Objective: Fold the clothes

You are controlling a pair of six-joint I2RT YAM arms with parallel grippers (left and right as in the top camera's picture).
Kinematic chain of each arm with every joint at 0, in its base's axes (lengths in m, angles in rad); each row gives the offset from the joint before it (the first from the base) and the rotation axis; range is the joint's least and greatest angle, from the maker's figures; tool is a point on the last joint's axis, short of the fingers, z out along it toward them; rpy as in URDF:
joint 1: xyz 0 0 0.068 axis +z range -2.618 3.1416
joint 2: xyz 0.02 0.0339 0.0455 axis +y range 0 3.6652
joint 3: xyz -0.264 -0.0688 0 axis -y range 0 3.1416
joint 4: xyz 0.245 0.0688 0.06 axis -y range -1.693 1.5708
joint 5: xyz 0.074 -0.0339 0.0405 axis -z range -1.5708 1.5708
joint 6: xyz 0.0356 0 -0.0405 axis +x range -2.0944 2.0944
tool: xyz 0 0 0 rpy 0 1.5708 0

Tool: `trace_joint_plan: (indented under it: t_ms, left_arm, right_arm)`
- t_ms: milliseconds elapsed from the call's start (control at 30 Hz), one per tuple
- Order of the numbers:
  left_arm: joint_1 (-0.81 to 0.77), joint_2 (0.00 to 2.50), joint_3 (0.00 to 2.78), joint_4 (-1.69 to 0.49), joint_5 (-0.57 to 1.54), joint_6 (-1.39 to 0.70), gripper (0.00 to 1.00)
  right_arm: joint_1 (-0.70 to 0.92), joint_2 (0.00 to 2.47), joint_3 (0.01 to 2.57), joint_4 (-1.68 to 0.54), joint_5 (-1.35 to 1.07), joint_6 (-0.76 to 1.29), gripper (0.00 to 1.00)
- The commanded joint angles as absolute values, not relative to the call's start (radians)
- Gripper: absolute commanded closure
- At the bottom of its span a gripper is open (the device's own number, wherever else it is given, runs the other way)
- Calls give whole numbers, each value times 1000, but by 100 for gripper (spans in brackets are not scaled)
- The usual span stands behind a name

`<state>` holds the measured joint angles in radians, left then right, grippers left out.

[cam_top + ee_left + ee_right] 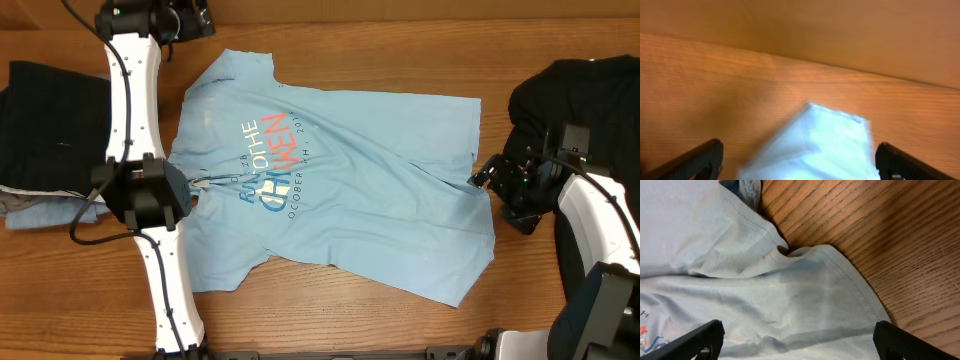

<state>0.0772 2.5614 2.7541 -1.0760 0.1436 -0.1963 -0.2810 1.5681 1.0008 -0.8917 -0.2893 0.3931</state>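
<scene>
The clothes, a light sky-blue T-shirt (pixel 340 190) with white and red lettering, lie spread flat and a little wrinkled across the middle of the table. My left gripper (pixel 197 20) is at the back left beside one sleeve. In the left wrist view that sleeve's corner (pixel 830 135) lies on the wood between the wide-open fingers (pixel 702 159) of the left gripper (pixel 800 162), which hold nothing. My right gripper (pixel 485 176) hovers at the shirt's right edge. In the right wrist view the right gripper (pixel 800 342) is open over the hemmed fabric (pixel 790 295), gripping nothing.
A heap of black cloth (pixel 580 90) lies at the right, behind the right arm. Folded dark garments (pixel 45 110) are stacked at the left edge, with a grey-blue piece (pixel 35 212) below them. The left arm (pixel 140 130) crosses the shirt's left side.
</scene>
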Motion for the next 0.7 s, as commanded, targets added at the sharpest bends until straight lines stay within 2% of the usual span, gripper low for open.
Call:
trace_joint_plan:
  t_ms: [0,100,200,233,333,400,533,567,600,667]
  left_arm:
    - [65,2503,2885,-1229,184,-308,0]
    - [67,2503,2915,-1282,184,-307,0]
    - [67,2506,2914,-1282,184,-307,0]
    - [67,2506,2914,-1282,184,-307,0]
    - [67,2506,2914,-1282,184,-307,0]
    - [66,2506,2914,-1282,184,-307,0]
    - [66,2506,2914,-1282,184,-307,0]
    - [66,2506,2914,-1282,184,-307,0]
    - [66,2506,2914,-1282,184,-307,0]
    - [66,2506,2914,-1282,184,-307,0]
  right_arm:
    - [-284,1567,1016,-890,-297,399,0]
    - [-284,1567,1016,-883,-291,398,0]
    - [-284,1567,1015,-631,-277,396,0]
    - [-282,1567,1015,-607,-306,396,0]
    - [-281,1567,1015,-602,-342,387,0]
    - [-281,1567,1015,-611,-418,299,0]
    - [-276,1567,1013,-656,-455,309,0]
    - [-270,1567,1014,-646,-476,283,12]
    - [-261,1567,1019,-639,-472,279,33]
    - [-229,1567,1053,-639,-466,244,65]
